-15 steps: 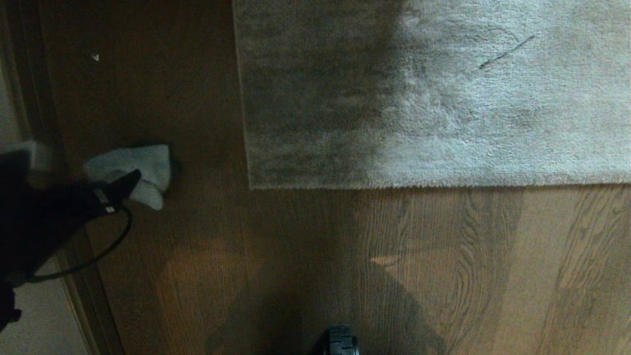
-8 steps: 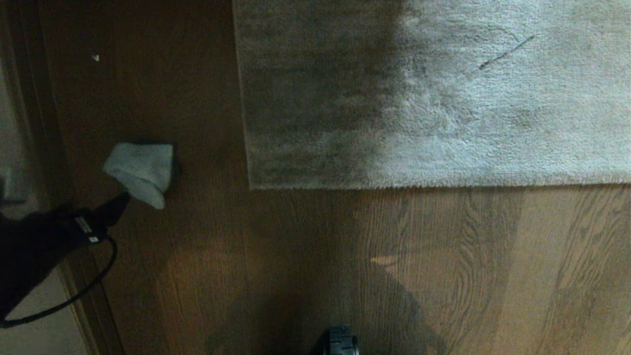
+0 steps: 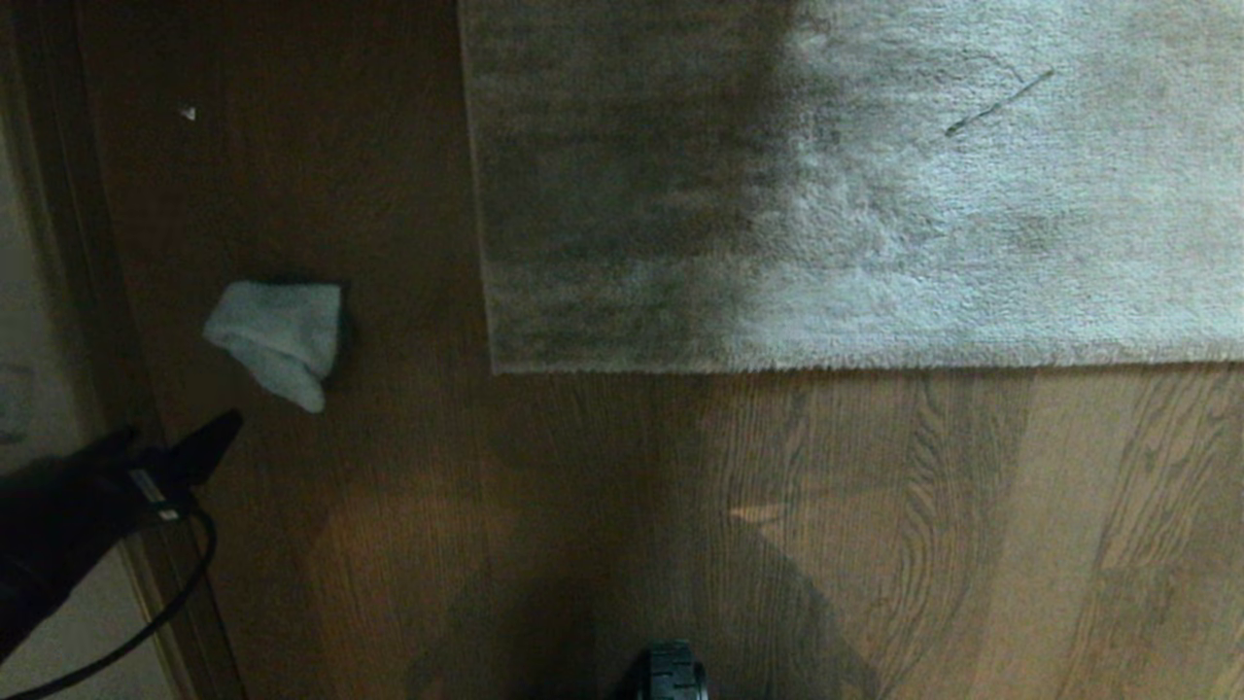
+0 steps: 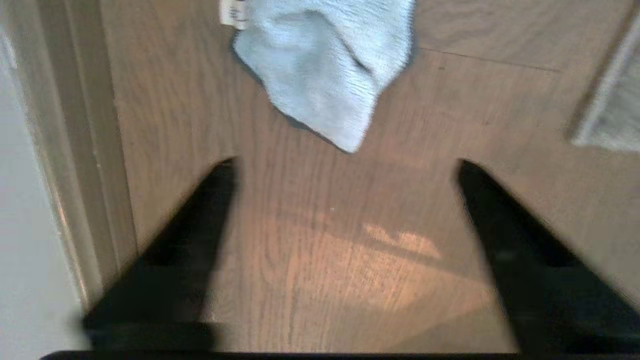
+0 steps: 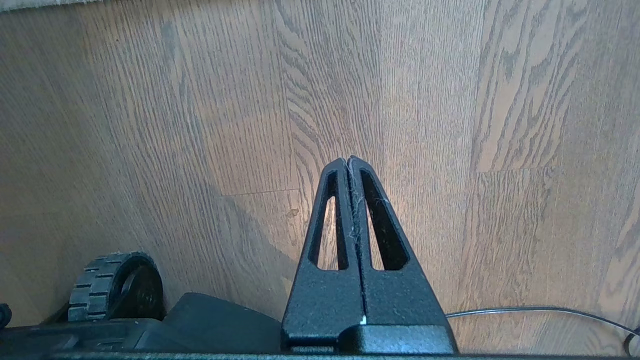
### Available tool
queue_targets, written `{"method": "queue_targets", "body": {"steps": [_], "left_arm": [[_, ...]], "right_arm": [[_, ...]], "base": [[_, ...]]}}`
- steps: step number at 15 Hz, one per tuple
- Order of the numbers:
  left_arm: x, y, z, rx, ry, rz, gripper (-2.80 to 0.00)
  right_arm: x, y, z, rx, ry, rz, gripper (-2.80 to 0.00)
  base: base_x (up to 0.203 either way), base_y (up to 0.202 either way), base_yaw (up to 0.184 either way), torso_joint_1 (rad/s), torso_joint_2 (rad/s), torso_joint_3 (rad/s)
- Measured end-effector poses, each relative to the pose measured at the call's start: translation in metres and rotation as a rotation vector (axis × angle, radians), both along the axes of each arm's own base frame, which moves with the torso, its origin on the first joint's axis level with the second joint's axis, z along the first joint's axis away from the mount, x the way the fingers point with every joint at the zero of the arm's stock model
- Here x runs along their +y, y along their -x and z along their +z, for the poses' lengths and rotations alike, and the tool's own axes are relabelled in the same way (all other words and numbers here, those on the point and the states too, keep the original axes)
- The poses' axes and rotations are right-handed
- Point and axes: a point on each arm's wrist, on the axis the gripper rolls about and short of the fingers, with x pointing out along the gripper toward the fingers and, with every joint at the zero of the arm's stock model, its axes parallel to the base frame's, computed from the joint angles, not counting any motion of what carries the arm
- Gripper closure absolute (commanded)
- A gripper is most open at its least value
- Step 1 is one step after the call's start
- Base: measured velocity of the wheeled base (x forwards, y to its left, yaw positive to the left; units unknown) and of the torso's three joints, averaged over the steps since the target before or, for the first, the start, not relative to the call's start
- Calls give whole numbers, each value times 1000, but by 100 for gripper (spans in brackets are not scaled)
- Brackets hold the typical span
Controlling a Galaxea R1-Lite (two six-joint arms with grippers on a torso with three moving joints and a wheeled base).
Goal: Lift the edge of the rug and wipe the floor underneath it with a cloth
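Note:
The light grey rug (image 3: 855,185) lies flat on the brown wood-grain floor (image 3: 583,506), its near left corner also showing in the left wrist view (image 4: 607,115). The pale grey-blue cloth (image 3: 277,340) lies crumpled on the floor left of the rug. My left gripper (image 3: 194,445) hangs a little nearer than the cloth and apart from it. In the left wrist view the left gripper (image 4: 345,165) is open with only bare floor between its fingers, and the cloth (image 4: 325,65) lies just beyond the tips. My right gripper (image 5: 347,160) is parked low over the floor, shut and empty.
A dark baseboard strip (image 3: 97,292) runs along the left edge, with a pale surface beyond it. A black cable (image 3: 165,603) loops from the left arm. A base wheel (image 5: 112,285) sits beside the right gripper. A thin dark streak (image 3: 999,102) marks the rug.
The left gripper has drawn back from over the cloth toward the near left. The cloth stays on the floor, free of the fingers. The right arm has not moved.

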Motion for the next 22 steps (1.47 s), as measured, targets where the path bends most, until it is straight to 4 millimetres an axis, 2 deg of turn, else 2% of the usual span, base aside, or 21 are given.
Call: {"method": "queue_targets", "body": {"steps": [5,10,13,17,22], "left_arm": [[-7,19,-7,17,-23,-19,0],[-12,26,-5,-6,-30,-45,0],[-16,33,-11,11,-31,-67,0],[-19,55,-15,38,-70,-80,0],[-25,97,-19,58,-117,-94,0]], "right_arm": [[0,0,0,0,0,0,0],[0,0,0,0,0,0,0],[0,0,0,0,0,0,0],[0,0,0,0,1,0,0],[0,0,0,0,0,0,0]], "base": [[0,0,0,0,0,0],[0,0,0,0,0,0],[0,0,0,0,0,0],[0,0,0,0,0,0],[0,0,0,0,0,0]]}}
